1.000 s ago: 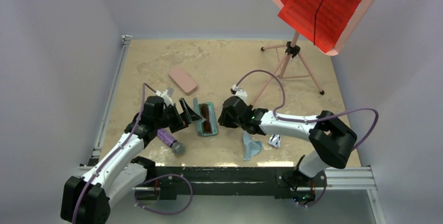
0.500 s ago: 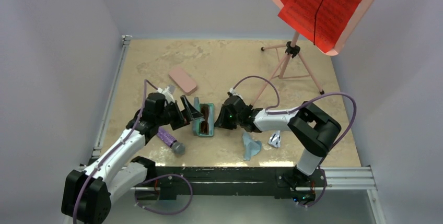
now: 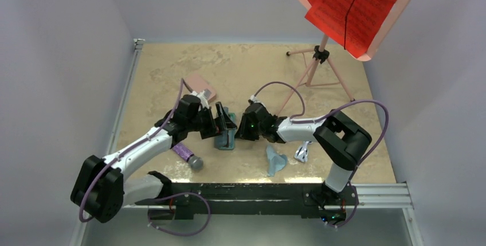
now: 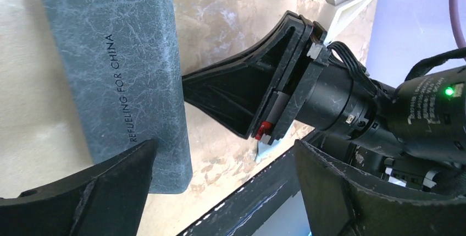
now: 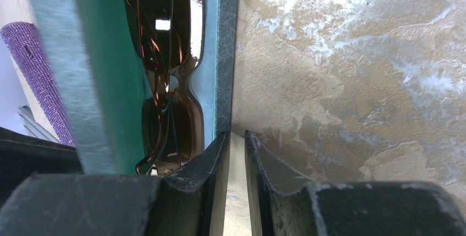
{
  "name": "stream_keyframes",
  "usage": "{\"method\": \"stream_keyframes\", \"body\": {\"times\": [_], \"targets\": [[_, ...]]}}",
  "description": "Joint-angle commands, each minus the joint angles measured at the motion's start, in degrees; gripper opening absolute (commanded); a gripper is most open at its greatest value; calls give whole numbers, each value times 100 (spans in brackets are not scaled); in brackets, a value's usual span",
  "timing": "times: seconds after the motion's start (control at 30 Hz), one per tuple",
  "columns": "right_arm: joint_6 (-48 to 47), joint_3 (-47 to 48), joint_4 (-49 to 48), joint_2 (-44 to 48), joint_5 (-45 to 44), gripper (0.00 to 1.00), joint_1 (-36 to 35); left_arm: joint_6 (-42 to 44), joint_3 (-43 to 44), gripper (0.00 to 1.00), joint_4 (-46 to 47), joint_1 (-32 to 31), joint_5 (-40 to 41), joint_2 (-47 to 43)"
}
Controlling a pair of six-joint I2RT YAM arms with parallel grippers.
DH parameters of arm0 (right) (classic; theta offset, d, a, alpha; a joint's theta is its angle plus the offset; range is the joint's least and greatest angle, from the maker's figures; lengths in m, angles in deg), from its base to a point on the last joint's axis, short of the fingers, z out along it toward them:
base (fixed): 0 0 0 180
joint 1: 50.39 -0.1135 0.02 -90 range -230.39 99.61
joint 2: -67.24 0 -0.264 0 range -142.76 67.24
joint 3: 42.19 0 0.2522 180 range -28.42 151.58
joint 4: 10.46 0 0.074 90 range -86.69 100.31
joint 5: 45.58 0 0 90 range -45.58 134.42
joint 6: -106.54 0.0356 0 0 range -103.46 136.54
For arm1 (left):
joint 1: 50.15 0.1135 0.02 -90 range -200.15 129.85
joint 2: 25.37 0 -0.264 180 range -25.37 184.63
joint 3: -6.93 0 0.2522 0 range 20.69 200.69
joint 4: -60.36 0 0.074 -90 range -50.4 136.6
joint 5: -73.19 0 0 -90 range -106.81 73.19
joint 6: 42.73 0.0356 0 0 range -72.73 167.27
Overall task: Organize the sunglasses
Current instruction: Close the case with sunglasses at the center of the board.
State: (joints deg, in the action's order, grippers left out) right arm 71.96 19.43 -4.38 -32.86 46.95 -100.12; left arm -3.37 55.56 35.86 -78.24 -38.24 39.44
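Observation:
The grey-blue case [image 3: 224, 140] lies at the table's middle with its lid tipped up. The brown sunglasses [image 5: 165, 82] lie folded inside on the teal lining. My left gripper [image 3: 225, 121] is open over the lid. In the left wrist view the left gripper [image 4: 225, 192] is empty, and the lid's grey outer side [image 4: 121, 54] lies by its left finger. My right gripper [image 3: 236, 131] is shut and empty. In its own view the right gripper [image 5: 236, 153] has its tips against the case's right wall. The white sunglasses [image 3: 301, 153] lie on the table to the right.
A light blue cloth [image 3: 275, 161] lies near the front edge. A purple cylinder [image 3: 187, 155] lies under my left arm. A pink case [image 3: 198, 81] sits behind my left wrist. A pink music stand [image 3: 321, 57] with red sheets stands at the back right.
My left gripper has moved right and back over the case, and the lid is still tipped up. My right gripper has stayed at the case's right side.

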Motion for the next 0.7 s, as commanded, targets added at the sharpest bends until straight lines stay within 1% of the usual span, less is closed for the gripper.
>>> {"method": "stream_keyframes", "body": {"times": [0.0,0.17,0.27,0.33,0.4,0.47,0.53,0.57,0.63,0.67], "targets": [[-66,240,-222,-162,187,23,-29,-228,134,100,481,-282,97,578],[-37,164,-288,-148,219,23,-4,-332,214,100,556,-451,246,1171],[23,7,-358,-36,186,24,52,-388,189,100,594,-468,254,1196],[92,-161,-414,96,134,26,100,-380,204,100,586,-465,264,1041],[126,-337,-499,311,80,30,144,-312,289,100,456,-463,320,767],[89,-474,-467,662,-6,36,179,-183,499,100,114,-468,476,430],[-80,-476,-183,1124,-112,45,186,-19,728,100,-302,-466,653,-7],[-188,-463,23,1369,-179,47,190,77,833,100,-545,-462,754,-266],[-333,-511,360,1996,-391,52,191,208,1006,100,-1099,-463,1182,-973],[-394,-552,543,2326,-549,58,187,233,1031,100,-1321,-459,1409,-1298]]}}
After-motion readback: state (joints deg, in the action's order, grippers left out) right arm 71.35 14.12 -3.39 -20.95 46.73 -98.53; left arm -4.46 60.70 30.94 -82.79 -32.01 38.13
